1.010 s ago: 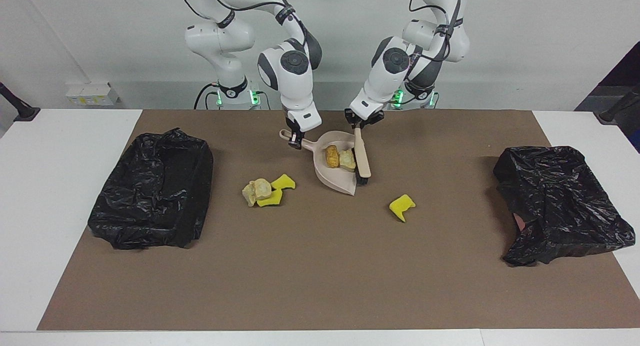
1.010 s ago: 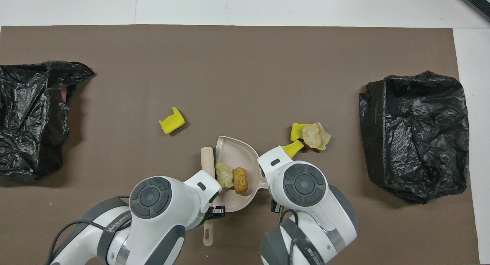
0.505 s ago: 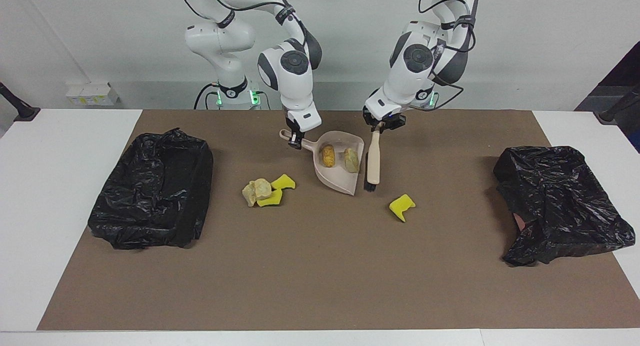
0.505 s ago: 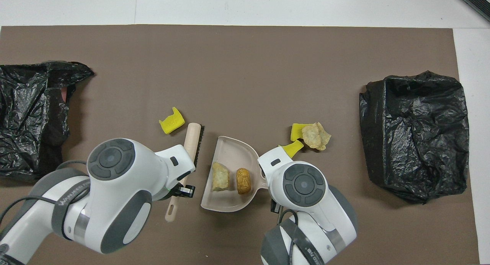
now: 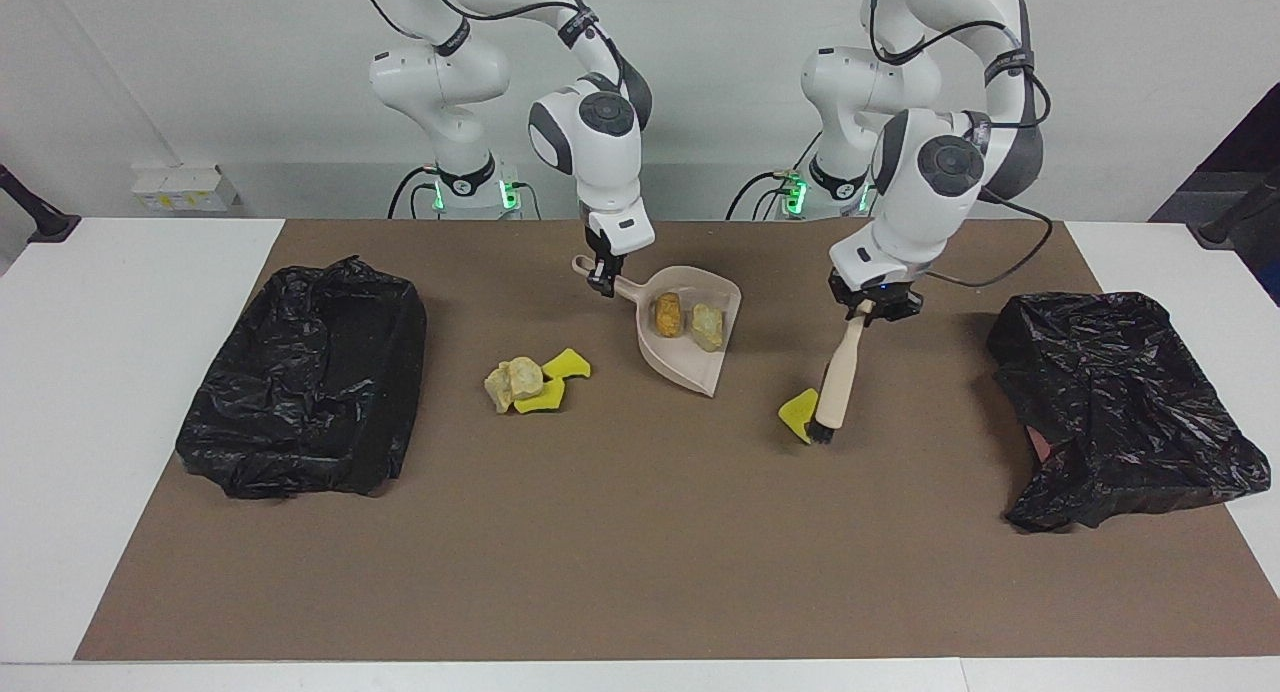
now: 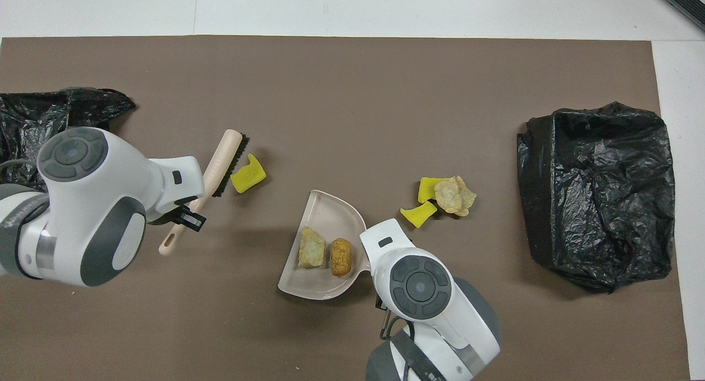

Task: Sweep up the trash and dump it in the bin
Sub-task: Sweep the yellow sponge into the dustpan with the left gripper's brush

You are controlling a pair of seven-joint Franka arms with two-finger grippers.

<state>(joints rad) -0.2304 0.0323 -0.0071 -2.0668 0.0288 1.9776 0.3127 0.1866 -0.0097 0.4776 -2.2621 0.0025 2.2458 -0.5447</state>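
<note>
My right tool (image 5: 604, 275) is clamped on the dustpan (image 5: 692, 344) handle, w/ the pan on the brown mat (image 5: 640, 532), mid-tabletop. Two bits of trash sit in the pan: an orange-brown lump (image 5: 666, 313) & a pale foam lump (image 5: 707, 325), side by side, touching or nearly so.

My left tool (image 5: 872, 306) grips the brush (image 5: 838, 374) by its handle; the brush slants down over the mat away from me and in toward the middle, bristle end low. A lone yellow sponge piece (image 5: 799, 413) lies just beside the bristles, on the side toward the pan; I can't tell if they touch. It's farther from me than the pan, w/ bare mat betw. the two.

On the pan's other flank, toward my right arm's end, is a small heap: a pale foam lump (image 5: 513, 380) resting against two yellow sponge pieces (image 5: 557, 380). Near the pan, not touching it.

A black bag-lined bin (image 5: 305, 377) sits at my right arm's end of the mat, well apart from the heap. A second black bag (image 5: 1120, 402), crumpled, sits at my left arm's end, near the brush arm but apart from it.
</note>
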